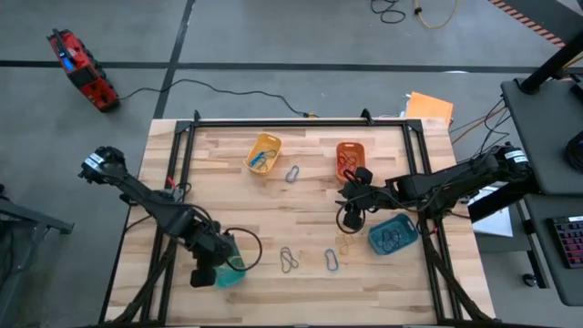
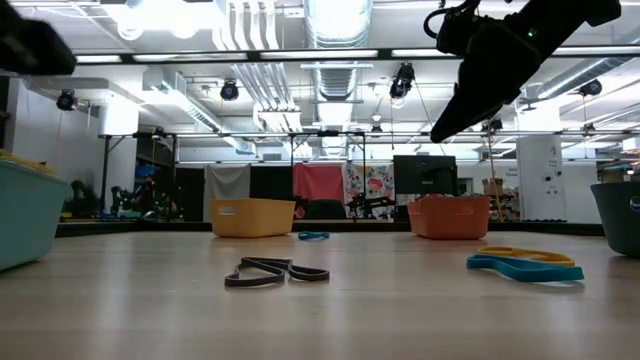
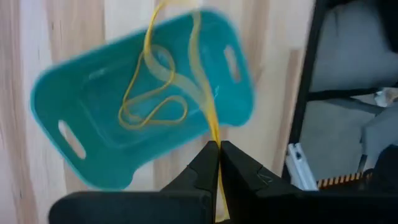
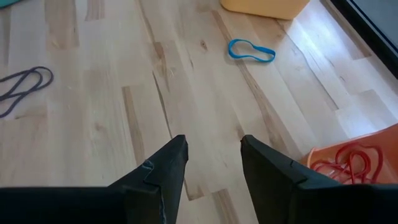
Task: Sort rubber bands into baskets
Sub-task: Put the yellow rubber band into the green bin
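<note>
My left gripper (image 1: 208, 273) (image 3: 217, 149) hovers over the teal-green basket (image 1: 231, 271) (image 3: 143, 99) at the table's near left, shut on a yellow rubber band (image 3: 155, 106). My right gripper (image 1: 349, 217) (image 4: 213, 146) hangs open above bare wood right of the table's middle, with nothing between its fingers. Loose rubber bands lie flat on the wood: a grey one (image 1: 289, 260) (image 2: 275, 271), a blue one (image 1: 332, 261), a yellow one (image 1: 343, 244) and another blue one (image 1: 292, 173). The yellow basket (image 1: 263, 152), the orange basket (image 1: 349, 157) and the blue-teal basket (image 1: 393, 235) stand upright on the table. My left gripper pinches one strand of the yellow rubber band (image 3: 213, 138) between its two fingertips. The fingers point steeply down from above the basket. The band hangs slack below them, and another yellow band lies on the basket's floor.
Red bands lie in the orange basket (image 4: 348, 163); a blue band (image 4: 250, 51) lies on the wood near the yellow basket (image 4: 264, 6). Black frame rails (image 1: 182, 173) run along the table's left and right sides. Bare wood lies at the table's middle.
</note>
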`<action>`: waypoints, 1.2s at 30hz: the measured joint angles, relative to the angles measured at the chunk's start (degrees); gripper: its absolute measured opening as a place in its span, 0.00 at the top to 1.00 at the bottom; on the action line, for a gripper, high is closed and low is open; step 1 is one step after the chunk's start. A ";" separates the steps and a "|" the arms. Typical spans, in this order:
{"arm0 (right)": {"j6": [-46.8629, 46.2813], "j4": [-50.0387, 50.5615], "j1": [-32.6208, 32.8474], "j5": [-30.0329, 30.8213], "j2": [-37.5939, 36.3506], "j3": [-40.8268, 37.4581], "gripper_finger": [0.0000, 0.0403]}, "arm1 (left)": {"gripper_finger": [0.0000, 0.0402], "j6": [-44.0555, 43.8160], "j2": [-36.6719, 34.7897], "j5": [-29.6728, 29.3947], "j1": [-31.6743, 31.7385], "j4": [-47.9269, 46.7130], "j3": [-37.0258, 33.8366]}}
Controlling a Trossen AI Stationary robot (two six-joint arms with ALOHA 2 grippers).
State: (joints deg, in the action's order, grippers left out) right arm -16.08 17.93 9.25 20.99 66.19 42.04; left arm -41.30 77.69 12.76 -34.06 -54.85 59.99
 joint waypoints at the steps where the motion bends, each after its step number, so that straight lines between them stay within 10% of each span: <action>1: -0.02 -0.04 -0.01 0.00 0.00 0.00 0.64 | 1.00 -0.46 0.00 0.28 0.03 0.00 -0.77; 36: 0.00 -0.66 -0.01 0.00 0.00 0.00 0.62 | 1.00 6.32 9.48 -1.17 4.83 8.76 -4.19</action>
State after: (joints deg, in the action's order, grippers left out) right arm -16.08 17.28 9.23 20.99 66.19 42.04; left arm -34.98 87.17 11.59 -29.23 -46.09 55.80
